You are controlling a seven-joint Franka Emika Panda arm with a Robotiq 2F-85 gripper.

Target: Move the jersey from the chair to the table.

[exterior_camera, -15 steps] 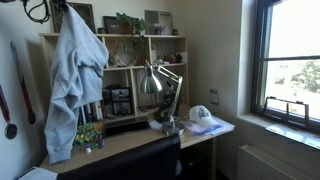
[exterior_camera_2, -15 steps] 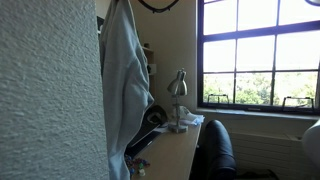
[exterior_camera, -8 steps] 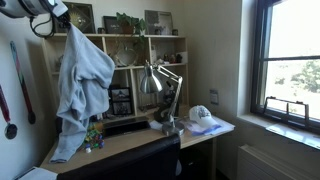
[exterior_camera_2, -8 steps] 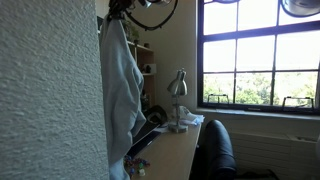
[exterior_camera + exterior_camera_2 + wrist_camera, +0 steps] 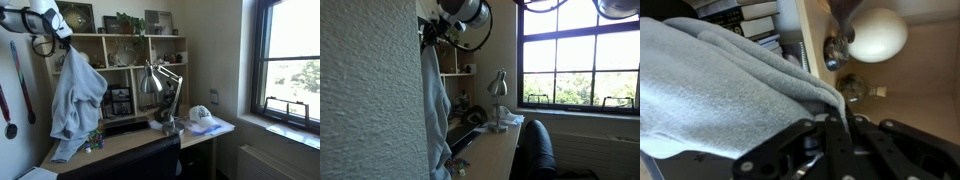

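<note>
Jersey (image 5: 78, 100) hanging from pincer (image 5: 836, 121), seemingly over table (image 5: 130, 141)

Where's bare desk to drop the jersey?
Bare strip of table along the front edge, between the jersey hem and the lamp base. Window end is crowded: lamp, cap. The shelf blocks the back.

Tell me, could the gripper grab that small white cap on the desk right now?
Probably not: the gripper is shut on the hanging pale grey jersey, and the small white cap sits past the silver lamp.
</note>
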